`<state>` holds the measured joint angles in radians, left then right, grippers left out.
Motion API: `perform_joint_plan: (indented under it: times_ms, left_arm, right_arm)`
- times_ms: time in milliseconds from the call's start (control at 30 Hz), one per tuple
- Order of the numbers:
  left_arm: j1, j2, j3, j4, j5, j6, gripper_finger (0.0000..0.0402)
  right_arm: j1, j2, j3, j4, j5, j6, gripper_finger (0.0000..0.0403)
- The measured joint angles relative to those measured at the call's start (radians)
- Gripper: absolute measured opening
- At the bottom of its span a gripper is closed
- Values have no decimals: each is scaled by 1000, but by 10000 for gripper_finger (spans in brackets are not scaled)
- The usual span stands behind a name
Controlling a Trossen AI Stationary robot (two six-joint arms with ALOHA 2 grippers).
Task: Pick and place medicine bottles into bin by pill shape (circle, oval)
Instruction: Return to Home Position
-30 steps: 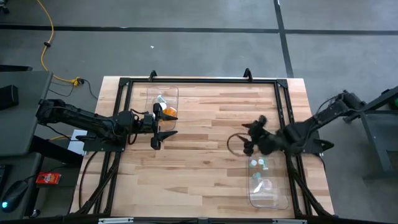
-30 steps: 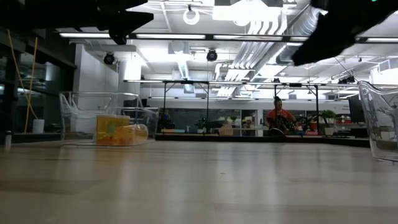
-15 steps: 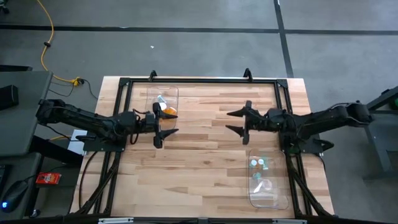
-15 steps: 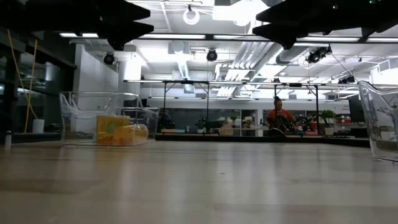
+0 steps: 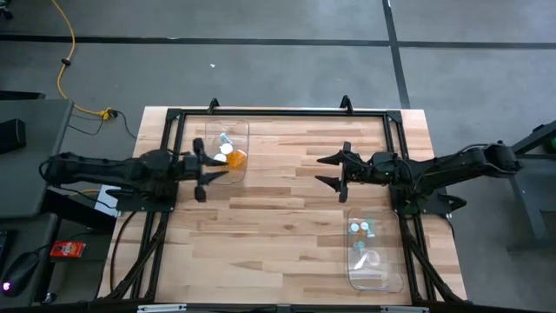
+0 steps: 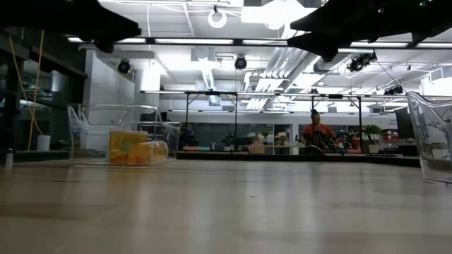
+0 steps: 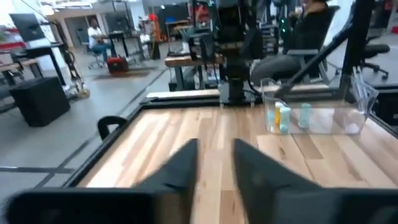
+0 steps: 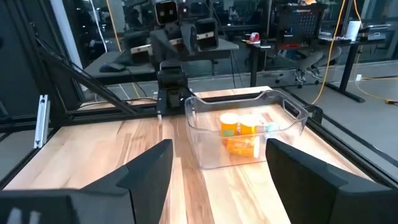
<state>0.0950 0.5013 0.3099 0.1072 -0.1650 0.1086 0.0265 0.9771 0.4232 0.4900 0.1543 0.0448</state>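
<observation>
Amber medicine bottles (image 5: 234,157) lie in a clear bin (image 5: 228,130) at the table's far left; they also show in the low view (image 6: 134,148) and the right wrist view (image 8: 239,134). Pale and teal bottles (image 5: 360,229) lie in a second clear bin (image 5: 375,276) at the near right, also in the left wrist view (image 7: 291,117). My left gripper (image 5: 201,175) is closing and empty just left of the left bin. My right gripper (image 5: 328,171) is open and empty above the table's middle right, beyond the right bin's far end.
A black frame (image 5: 278,113) runs along the table's far edge and down both sides. Bare wood (image 5: 287,226) lies between the two bins. In the low view a person (image 6: 316,131) sits far off in the room behind the table.
My right gripper has gone from the right bin's far end toward the table's far edge and turned level, pointing left, then kept still. My left gripper has drawn back toward the table's left edge, away from the left bin. It is closing, while the right stays open; both stay empty.
</observation>
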Motion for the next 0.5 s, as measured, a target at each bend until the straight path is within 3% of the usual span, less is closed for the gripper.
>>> perform_joint_plan:
  times_ms: [67, 133, 500]
  left_arm:
    - [11, -81, -5, -53, 0, 0, 38]
    - [21, -157, -34, -56, -1, -3, 12]
    - [59, -471, -222, -115, 0, -65, 1]
  right_arm:
    - [0, 0, 0, 0, 0, 0, 252]
    - [0, 0, 0, 0, 0, 0, 252]
    - [0, 0, 0, 1, 0, 0, 252]
